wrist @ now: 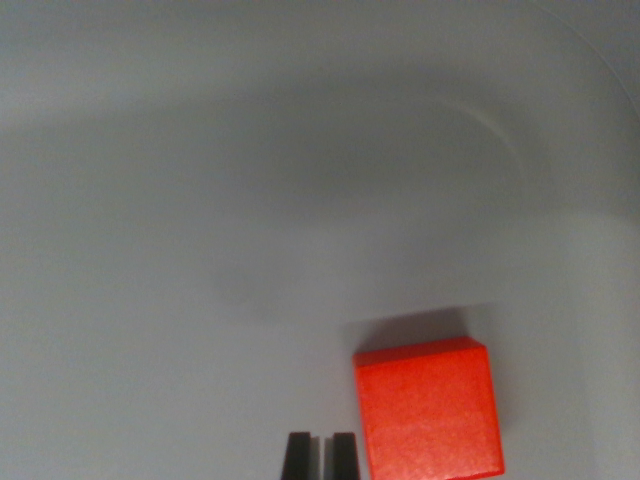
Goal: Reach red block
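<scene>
Now the wrist view looks down on a pale grey surface (200, 200), smooth and softly lit, with a broad blurred shadow arcing across its upper half and a faint curved line bending through the upper right of the picture. Down at the bottom edge, two dark fingertips (297, 456) poke into the frame, and that is all that shows of the gripper (320, 458); they stand upright, side by side, with only a thin sliver of light grey between them, so the jaws sit narrow, close to shut, and grip nothing. Just to the wrist view's right of them lies the red block (427, 410), a bright orange-red cube resting flat on the grey surface, its top face square to the camera and slightly turned, its lower edge running right down to the bottom of the picture. A dark shadow falls behind it, toward the top of the frame, hugging its far edge. The block sits beside the fingertips, not between them: a slim strip of grey surface separates its left side from the nearer fingertip, so the two are near but apart, no contact showing. Block and fingertips share the same lower band of the picture, the block reaching higher up the frame than the fingertips do.
</scene>
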